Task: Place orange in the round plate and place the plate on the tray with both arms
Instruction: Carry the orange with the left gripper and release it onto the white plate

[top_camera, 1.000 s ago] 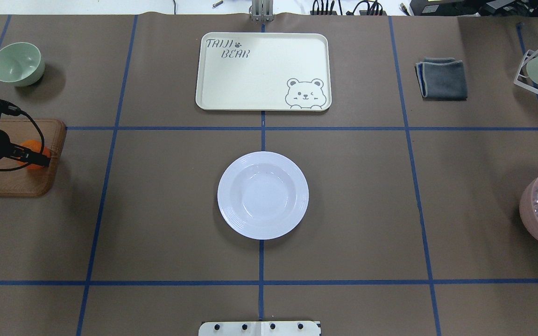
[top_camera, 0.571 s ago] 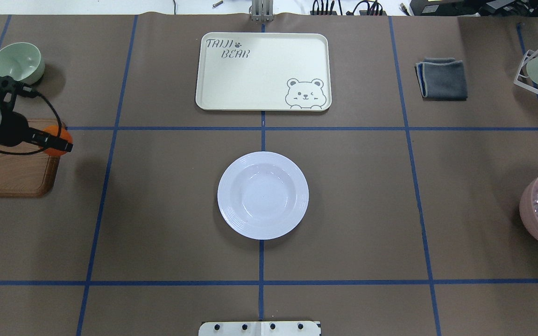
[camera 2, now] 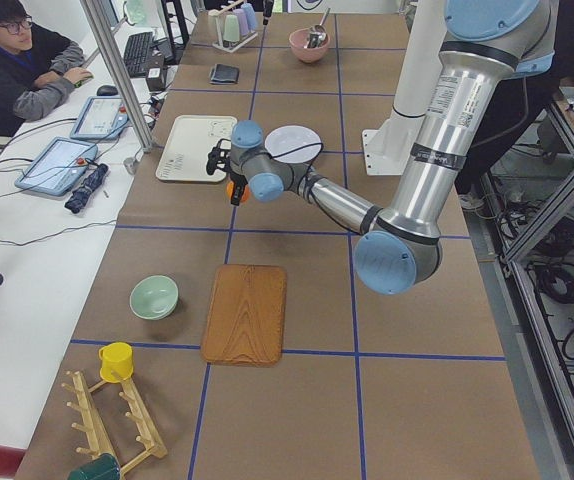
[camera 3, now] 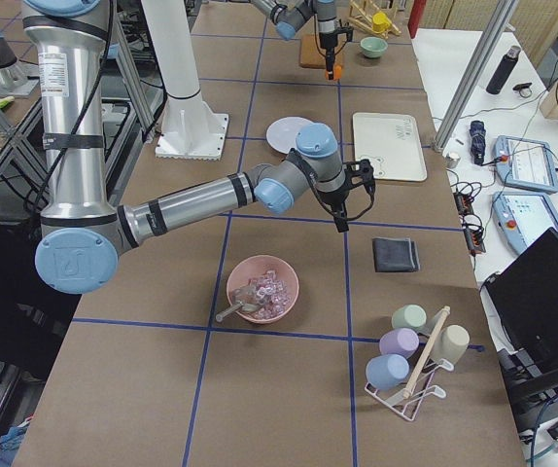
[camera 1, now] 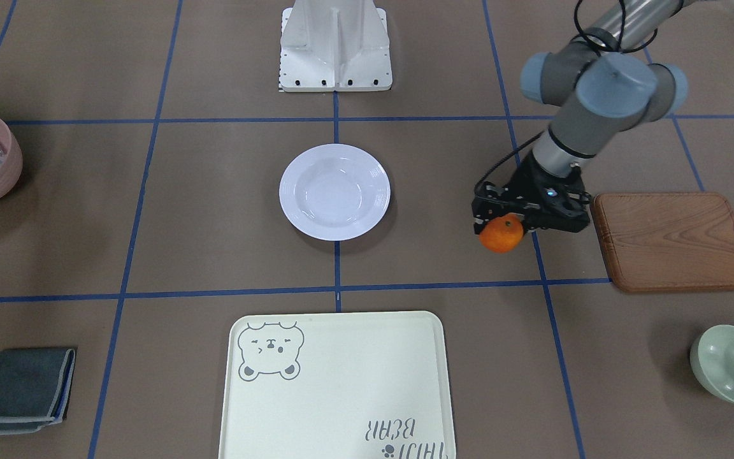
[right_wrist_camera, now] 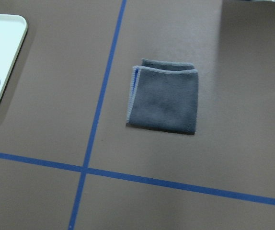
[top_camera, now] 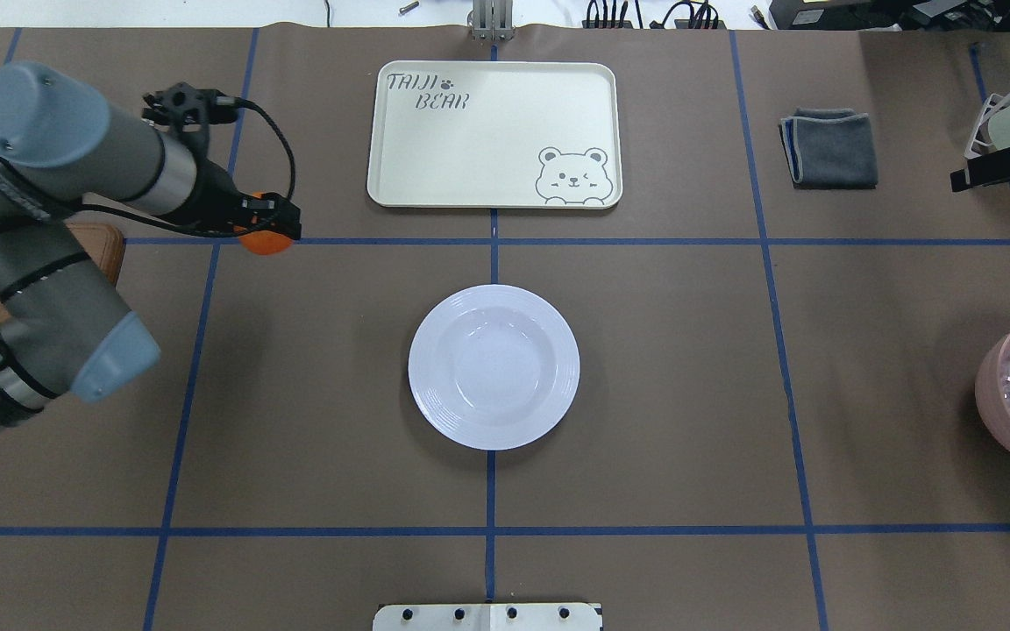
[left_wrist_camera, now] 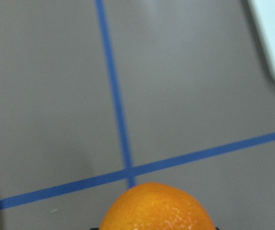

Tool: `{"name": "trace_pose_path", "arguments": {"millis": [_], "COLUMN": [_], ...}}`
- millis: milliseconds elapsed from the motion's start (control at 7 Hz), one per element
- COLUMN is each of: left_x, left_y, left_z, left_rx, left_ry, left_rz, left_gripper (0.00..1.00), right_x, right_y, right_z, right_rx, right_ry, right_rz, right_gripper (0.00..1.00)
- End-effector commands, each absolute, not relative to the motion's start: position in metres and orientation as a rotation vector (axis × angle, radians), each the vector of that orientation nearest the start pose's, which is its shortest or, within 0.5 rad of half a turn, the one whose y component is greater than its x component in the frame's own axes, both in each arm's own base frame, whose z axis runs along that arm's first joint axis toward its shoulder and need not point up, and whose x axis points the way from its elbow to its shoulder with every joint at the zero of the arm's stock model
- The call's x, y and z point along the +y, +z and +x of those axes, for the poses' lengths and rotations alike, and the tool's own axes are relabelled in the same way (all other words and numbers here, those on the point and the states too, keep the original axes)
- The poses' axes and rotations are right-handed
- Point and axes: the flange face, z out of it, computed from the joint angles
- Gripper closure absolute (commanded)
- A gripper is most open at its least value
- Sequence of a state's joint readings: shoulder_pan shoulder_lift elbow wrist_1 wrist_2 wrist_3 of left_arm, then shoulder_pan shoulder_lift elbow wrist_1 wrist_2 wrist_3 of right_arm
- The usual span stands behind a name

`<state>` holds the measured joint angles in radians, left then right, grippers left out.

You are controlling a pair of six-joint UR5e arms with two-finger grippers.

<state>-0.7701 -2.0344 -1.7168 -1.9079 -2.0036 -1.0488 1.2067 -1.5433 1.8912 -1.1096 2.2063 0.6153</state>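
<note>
Jaws of my black left gripper (camera 1: 499,224) pinch the small bright-orange mandarin (camera 1: 502,237) over the brown table (camera 1: 443,191), between the brown wooden board (camera 1: 673,242) and the glossy white round plate (camera 1: 334,191), touching neither.

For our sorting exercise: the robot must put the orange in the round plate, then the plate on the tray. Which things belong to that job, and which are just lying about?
Job: orange, held in left gripper; round plate; tray.
Lying about: wooden board; green bowl; pink bowl; grey cloth.
</note>
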Motion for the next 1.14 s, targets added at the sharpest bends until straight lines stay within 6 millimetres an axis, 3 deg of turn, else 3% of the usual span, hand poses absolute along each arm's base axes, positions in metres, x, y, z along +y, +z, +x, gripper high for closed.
{"name": "trace_pose_path", "arguments": {"millis": [0, 143, 429, 571, 714, 1000], "left_x": [-0.453, -0.430, -0.396, -0.385, -0.384, -0.388], "left_y": [0.193, 0.168, 0.127, 0.133, 0.142, 0.160], "left_z": [0.490, 0.517, 0.581, 0.609, 0.624, 0.635], "left_rx": [0.951, 0.980, 0.963, 0.927, 0.900, 0.863], "left_ry": [-0.093, -0.118, -0.159, -0.159, -0.158, -0.148], "left_rz": [0.193, 0.185, 0.180, 0.178, 0.181, 0.175], "left_gripper": [1.00, 1.00, 1.00, 1.00, 1.00, 1.00], "right_x": [-0.496, -0.496, -0.488, -0.480, -0.477, -0.474], "right_y": [0.404, 0.395, 0.379, 0.372, 0.363, 0.361], "right_z": [-0.153, -0.172, -0.233, -0.266, -0.281, -0.285], "right_rx": [-0.954, -0.965, -0.927, -0.921, -0.938, -0.943], "right_ry": [-0.104, -0.089, -0.014, 0.037, 0.045, 0.035], "right_rz": [0.440, 0.433, 0.447, 0.432, 0.427, 0.424], "right_gripper": [0.00, 0.00, 0.00, 0.00, 0.00, 0.00]}}
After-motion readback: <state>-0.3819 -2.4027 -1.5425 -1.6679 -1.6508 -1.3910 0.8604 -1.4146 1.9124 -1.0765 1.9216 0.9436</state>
